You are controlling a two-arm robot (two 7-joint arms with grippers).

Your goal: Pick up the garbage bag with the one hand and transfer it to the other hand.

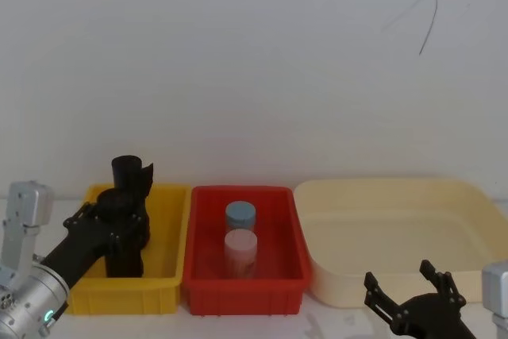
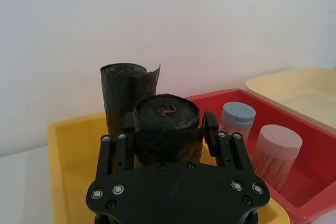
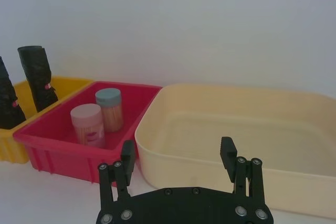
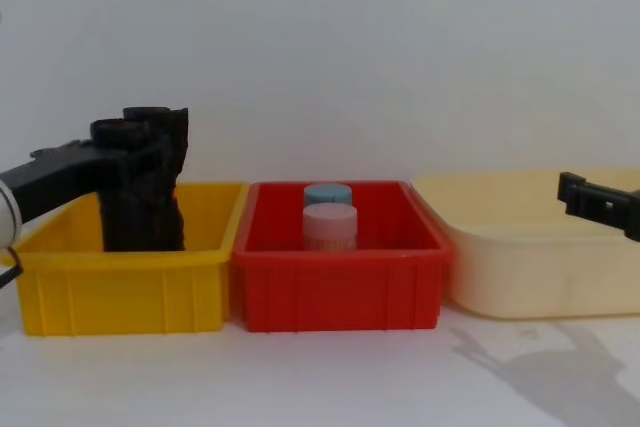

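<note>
- Nearest the lens: black palm plate of the left gripper (image 2: 168, 129), fingers (image 2: 211, 127) pressed to both sides of the garbage bag (image 2: 167, 111), clamped on it at about mid-height.
- Holds that roll upright, lower end down inside the yellow bin (image 1: 176, 196) beneath the gripper.
- Just beyond the fingertips, close against the held roll: second roll (image 2: 123, 85), taller-looking, with a loose flap at its top.
- Farther off on the gripper's right-hand side: red bin (image 1: 246, 193) with two jars (image 1: 240, 248), then cream tub (image 1: 397, 190).
- Right gripper (image 3: 177, 150) low in front of the cream tub, well apart from the bag, fingers spread wide with nothing between them.
- Progress, as a judgement: grasp made; lift out of the bin not yet evident; carry across, handover to the right gripper and release all left to do.
- Hard to tell: whether the roll's base rests on the bin floor or hangs just clear, since bin wall and gripper hide it.
- Cut off: most of both arms, at the lower corners of the head view.
</note>
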